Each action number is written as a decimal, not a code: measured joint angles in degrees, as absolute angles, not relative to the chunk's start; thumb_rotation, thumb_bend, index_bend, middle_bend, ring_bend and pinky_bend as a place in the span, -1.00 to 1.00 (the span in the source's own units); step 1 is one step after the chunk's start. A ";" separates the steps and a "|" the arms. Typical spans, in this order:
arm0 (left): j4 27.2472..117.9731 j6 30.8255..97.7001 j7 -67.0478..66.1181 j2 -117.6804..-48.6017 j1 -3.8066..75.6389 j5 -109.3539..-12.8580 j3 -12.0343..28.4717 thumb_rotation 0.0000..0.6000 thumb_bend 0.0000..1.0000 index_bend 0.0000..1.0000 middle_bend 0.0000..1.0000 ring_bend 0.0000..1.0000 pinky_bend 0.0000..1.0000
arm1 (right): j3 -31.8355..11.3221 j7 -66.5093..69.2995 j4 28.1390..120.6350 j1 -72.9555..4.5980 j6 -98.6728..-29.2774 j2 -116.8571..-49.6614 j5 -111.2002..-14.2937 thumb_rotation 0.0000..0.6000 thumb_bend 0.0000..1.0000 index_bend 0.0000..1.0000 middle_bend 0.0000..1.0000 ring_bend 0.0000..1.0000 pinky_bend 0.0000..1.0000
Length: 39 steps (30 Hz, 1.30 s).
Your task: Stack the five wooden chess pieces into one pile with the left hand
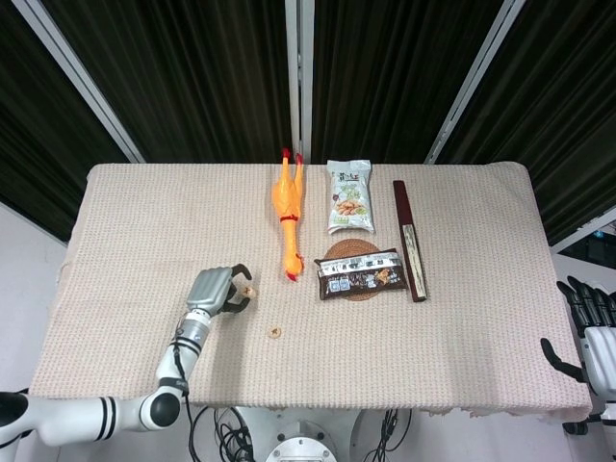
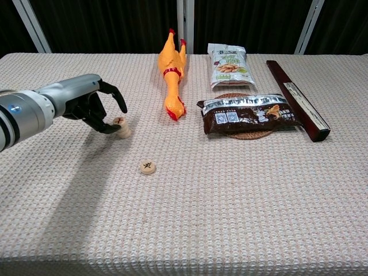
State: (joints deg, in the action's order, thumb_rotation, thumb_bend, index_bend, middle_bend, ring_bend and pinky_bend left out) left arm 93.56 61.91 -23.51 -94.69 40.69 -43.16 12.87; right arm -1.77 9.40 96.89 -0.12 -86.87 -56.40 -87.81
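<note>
Left hand at left of the chest frame, fingers spread and holding nothing beside the stack, with the lone chess piece lower right of it (right hand far off).

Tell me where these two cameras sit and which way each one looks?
Head view: high up, looking down on the whole table; shows the left hand with its arm, and the right hand off the table's edge.
Chest view: low, looking across the table; shows only the left hand.
Both share the rubber chicken and pile of chess pieces.
</note>
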 measured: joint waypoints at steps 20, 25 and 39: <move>100.91 68.19 -26.14 -97.91 36.04 -56.52 3.77 1.00 -0.42 -0.26 1.00 1.00 1.00 | -1.28 10.38 96.92 0.42 -88.24 -56.10 -89.38 1.00 -0.41 -1.00 -1.00 -1.00 -1.00; 97.75 67.19 -27.62 -100.82 36.24 -56.73 3.66 1.00 -0.42 -0.25 1.00 1.00 1.00 | -1.26 11.58 96.49 0.50 -88.35 -55.77 -89.45 1.00 -0.41 -1.00 -1.00 -1.00 -1.00; 95.82 64.98 -25.41 -101.83 35.03 -56.17 4.27 1.00 -0.42 -0.14 1.00 1.00 1.00 | -1.22 11.92 96.31 0.64 -88.53 -55.47 -89.49 1.00 -0.40 -1.00 -1.00 -1.00 -1.00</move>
